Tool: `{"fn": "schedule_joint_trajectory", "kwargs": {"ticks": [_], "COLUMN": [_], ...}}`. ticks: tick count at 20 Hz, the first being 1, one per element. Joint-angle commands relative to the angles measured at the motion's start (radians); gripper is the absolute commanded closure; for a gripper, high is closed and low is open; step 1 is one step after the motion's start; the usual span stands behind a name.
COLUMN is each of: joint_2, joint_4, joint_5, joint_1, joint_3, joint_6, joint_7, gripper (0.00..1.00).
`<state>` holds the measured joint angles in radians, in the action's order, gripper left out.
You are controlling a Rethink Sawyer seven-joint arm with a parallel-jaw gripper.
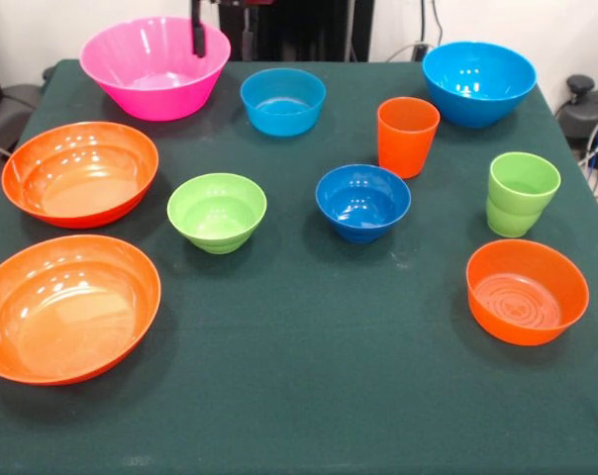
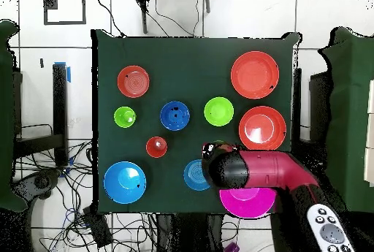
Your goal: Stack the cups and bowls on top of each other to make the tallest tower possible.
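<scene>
Glossy round plastic bowls and two tapered cups, orange [image 1: 408, 136] and lime green [image 1: 522, 193], are sitting apart, unstacked, on a green cloth-covered table [image 1: 309, 396]. The red and black arm [image 2: 256, 170] is reaching across the big pink bowl [image 1: 154, 67], its jaws hanging at that bowl's rim beside a sky blue bowl [image 1: 282, 101]; they are open.

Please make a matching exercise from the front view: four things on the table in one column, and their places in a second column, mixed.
Things:
1. pink bowl
2. lime green cup
3. dark blue bowl
4. orange cup

Places:
A. middle of the table
B. far left corner
C. right side, behind the smaller orange bowl
D. between the two sky blue bowls, a little nearer

Pairs: 1-B, 2-C, 3-A, 4-D
</scene>
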<state>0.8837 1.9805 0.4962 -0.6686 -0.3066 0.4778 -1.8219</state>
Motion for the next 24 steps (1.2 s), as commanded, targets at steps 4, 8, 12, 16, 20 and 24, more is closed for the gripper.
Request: {"fn": "schedule_joint_trajectory", "kwargs": {"ticks": [4,8,12,16,20,24], "joint_2": [-0.048,-0.070,-0.093,-0.143,-0.159,-0.162], "joint_4": [0.043,0.051,0.047,0.024,0.011,0.006], "joint_5": [0.134,0.157,0.178,0.207,0.226,0.215], "joint_1": [-0.083,-0.091,-0.085,-0.067,-0.047,-0.050], "joint_3": [-0.144,-0.154,-0.158,-0.149,-0.142,-0.152], "joint_6": [0.123,0.111,0.104,0.082,0.070,0.079], "joint_7": [0.293,0.250,0.216,0.176,0.151,0.145], "gripper": [0.00,0.00,0.00,0.00,0.00,0.00]}}
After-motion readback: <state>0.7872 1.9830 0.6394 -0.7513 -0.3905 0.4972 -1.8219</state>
